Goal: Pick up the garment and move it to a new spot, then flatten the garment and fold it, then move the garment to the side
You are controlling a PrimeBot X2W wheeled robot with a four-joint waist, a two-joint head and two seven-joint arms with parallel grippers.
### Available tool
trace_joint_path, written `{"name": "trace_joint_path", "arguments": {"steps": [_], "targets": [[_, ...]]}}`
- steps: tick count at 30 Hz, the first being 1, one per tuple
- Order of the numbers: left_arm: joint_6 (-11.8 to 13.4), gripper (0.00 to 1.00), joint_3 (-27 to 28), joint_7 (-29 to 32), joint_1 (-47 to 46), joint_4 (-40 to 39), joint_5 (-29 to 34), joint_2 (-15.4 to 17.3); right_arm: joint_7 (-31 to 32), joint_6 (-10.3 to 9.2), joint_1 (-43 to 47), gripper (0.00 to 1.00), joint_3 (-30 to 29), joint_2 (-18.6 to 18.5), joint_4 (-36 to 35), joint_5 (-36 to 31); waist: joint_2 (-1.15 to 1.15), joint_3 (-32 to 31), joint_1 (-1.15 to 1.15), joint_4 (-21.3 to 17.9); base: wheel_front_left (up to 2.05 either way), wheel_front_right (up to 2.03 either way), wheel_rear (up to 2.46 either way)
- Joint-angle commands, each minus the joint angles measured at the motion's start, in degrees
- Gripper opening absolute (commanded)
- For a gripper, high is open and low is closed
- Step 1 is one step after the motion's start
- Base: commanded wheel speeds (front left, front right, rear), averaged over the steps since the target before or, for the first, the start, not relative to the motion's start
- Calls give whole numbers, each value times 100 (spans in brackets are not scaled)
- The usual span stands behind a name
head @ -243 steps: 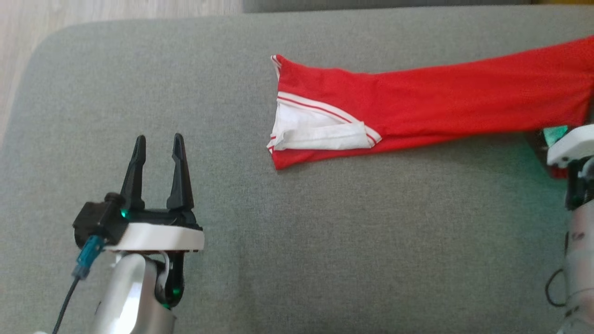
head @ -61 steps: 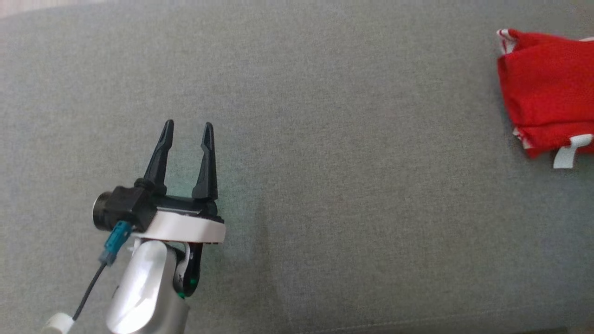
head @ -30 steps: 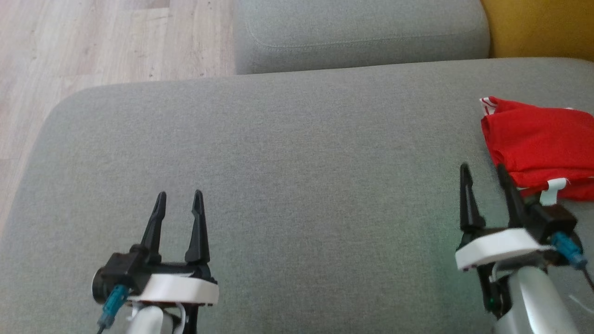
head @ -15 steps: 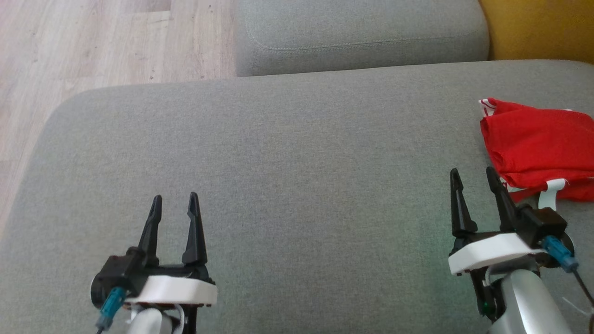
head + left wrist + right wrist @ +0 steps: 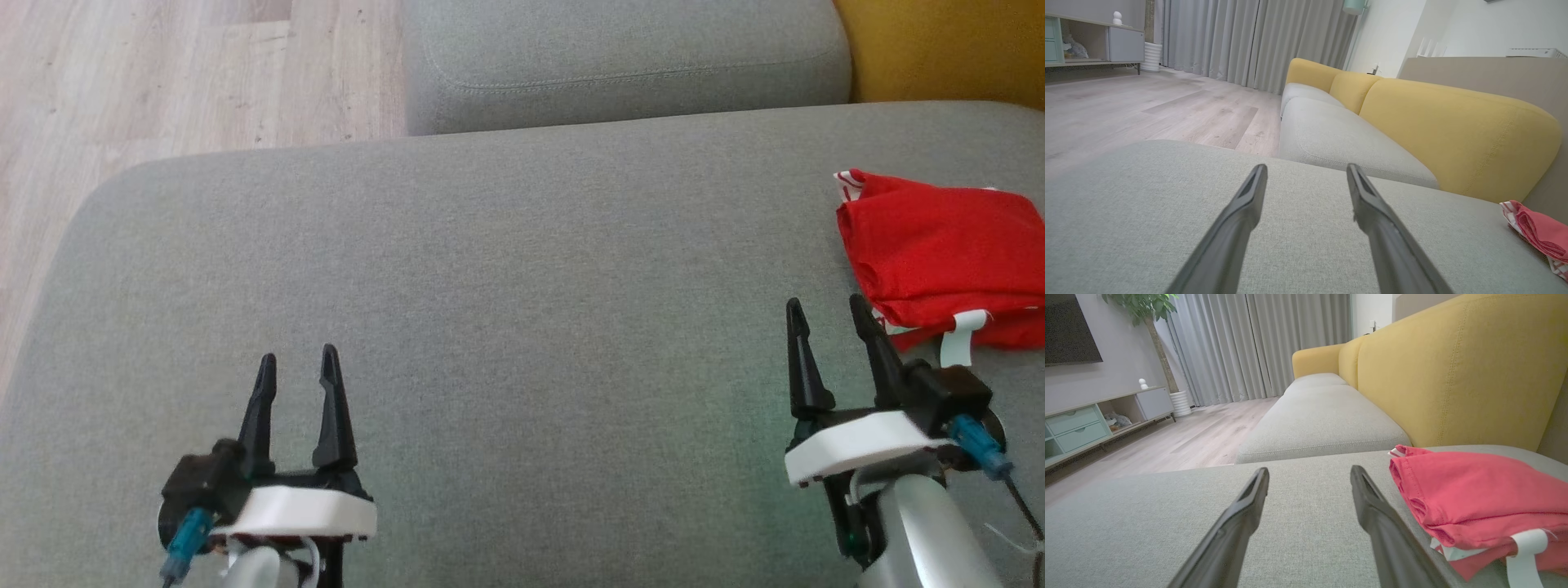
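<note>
— How far along did we judge the job to be?
— Nearly finished, we thought. The garment (image 5: 939,253) lay as a compact red bundle, its layers stacked, at the right end of the grey seat cushion (image 5: 490,269). Folding and setting aside looked done to us.
— And the arms?
— Our left pincer (image 5: 298,355) stood apart and empty, well away from the cloth. Our right pincer (image 5: 825,300) was likewise apart and empty, just beside the bundle's near corner.
— Any writing?
— None we could read. A white tab (image 5: 953,345) stuck out from the bundle, and it looked blank to us.
</note>
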Motion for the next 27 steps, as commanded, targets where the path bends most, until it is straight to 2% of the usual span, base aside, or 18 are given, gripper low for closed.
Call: {"name": "trace_joint_path", "arguments": {"steps": [1, 2, 6, 27], "targets": [[53, 100, 217, -29, -214, -169, -9, 41, -77, -5, -188, 100, 146, -12, -183, 2, 0, 1, 0, -3, 0, 0, 0], [-9, 0, -2, 1, 2, 19, -16, -2, 3, 0, 2, 0, 1, 2, 19, 3, 0, 1, 0, -3, 0, 0, 0], [-19, 0, 10, 40, 48, 222, -116, -6, 58, 0, 82, 0, -25, 10, 221, 113, 0, 0, 0, -2, 0, 0, 0], [-127, 0, 273, 393, 12, 142, -1313, 2, 391, -1, 136, 0, -133, 6, 11, 1549, 0, 2, 0, 22, 0, 0, 0]]}}
